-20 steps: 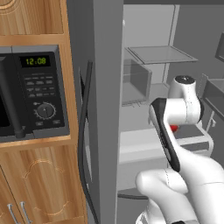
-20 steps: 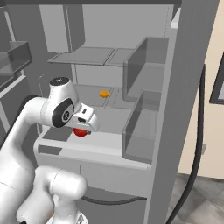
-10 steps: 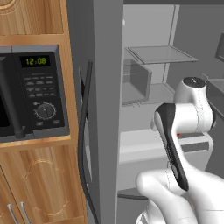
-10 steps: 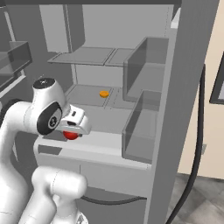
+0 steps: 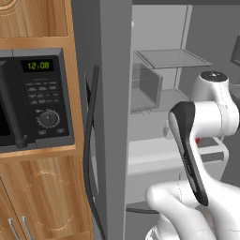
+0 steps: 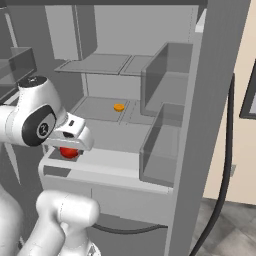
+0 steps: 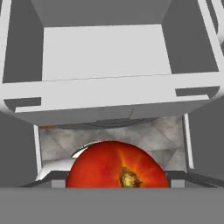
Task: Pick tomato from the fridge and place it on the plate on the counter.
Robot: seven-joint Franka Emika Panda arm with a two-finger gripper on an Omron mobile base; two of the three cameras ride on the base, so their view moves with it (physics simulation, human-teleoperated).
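Note:
The tomato (image 7: 117, 166), glossy red with a brown stem scar, sits right at the hand camera, held in my gripper (image 7: 117, 181). From the right base view the tomato (image 6: 69, 152) hangs under my white hand, in my gripper (image 6: 69, 148), just above the front edge of the open fridge's (image 6: 215, 90) lower shelf. A small red patch of the tomato (image 5: 198, 140) peeks out behind my forearm in the left base view. The plate and the counter are out of view.
A small orange item (image 6: 119, 107) lies on the fridge's middle shelf. Translucent bins (image 6: 162, 150) stand on the shelf's right side. A white drawer (image 7: 109, 57) lies below my hand. The black microwave (image 5: 37, 98) and the fridge door's long black handle (image 5: 89, 154) are at left.
My arm has drawn back out of the fridge with the tomato, from over the shelf to its front edge. The elbow has swung nearer the base cameras.

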